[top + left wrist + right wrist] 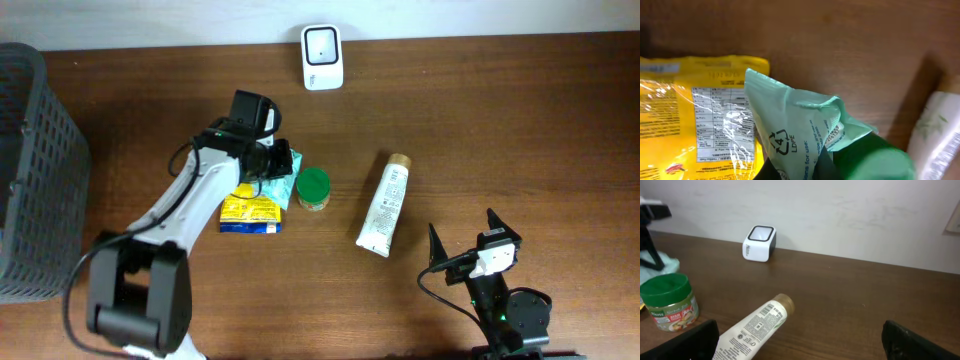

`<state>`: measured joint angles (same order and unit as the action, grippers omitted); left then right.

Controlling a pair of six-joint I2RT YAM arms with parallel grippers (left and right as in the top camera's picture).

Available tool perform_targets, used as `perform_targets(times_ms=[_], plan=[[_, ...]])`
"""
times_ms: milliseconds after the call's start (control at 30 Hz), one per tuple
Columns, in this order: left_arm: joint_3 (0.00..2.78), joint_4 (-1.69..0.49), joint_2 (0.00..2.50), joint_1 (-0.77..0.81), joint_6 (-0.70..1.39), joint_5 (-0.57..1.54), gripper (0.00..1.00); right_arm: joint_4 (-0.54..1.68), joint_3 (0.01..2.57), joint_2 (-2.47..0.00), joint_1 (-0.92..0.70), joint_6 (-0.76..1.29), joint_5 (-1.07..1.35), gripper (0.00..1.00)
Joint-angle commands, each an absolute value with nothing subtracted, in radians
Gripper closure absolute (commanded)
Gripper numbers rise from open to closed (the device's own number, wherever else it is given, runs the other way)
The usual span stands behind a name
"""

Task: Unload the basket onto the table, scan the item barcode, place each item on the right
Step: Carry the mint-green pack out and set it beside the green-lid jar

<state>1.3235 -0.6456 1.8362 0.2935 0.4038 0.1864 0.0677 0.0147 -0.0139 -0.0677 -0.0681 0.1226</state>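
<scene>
1. The left gripper [278, 160] was clamped shut on a thin mint-green packet [795, 125] of crinkly film. The packet bore a recycling mark, and no barcode showed.
2. The step in hand looked like the pick-up and presentation. The next move called for letting go of the packet; the rounded white scanner [323, 57] stood well apart.
3. The right gripper [461, 222] stood wide open and empty.
4. Near the packet were a glossy yellow pouch [250, 210], a green-lidded jar [314, 188] and a smooth white tube [384, 205].
</scene>
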Motion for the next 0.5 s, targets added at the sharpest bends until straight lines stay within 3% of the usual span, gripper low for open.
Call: perform_targets(times_ms=[0,467], plan=[[1.320,-0.638,1.884,0.295,0.469,0.194,1.00,0.067,0.006,-0.004,-0.063,-0.071,0.128,0.02],[1.319,-0.536,1.917,0.427,0.532,0.220,0.96,0.067,0.006,-0.004,-0.063,-0.071,0.128,0.02]])
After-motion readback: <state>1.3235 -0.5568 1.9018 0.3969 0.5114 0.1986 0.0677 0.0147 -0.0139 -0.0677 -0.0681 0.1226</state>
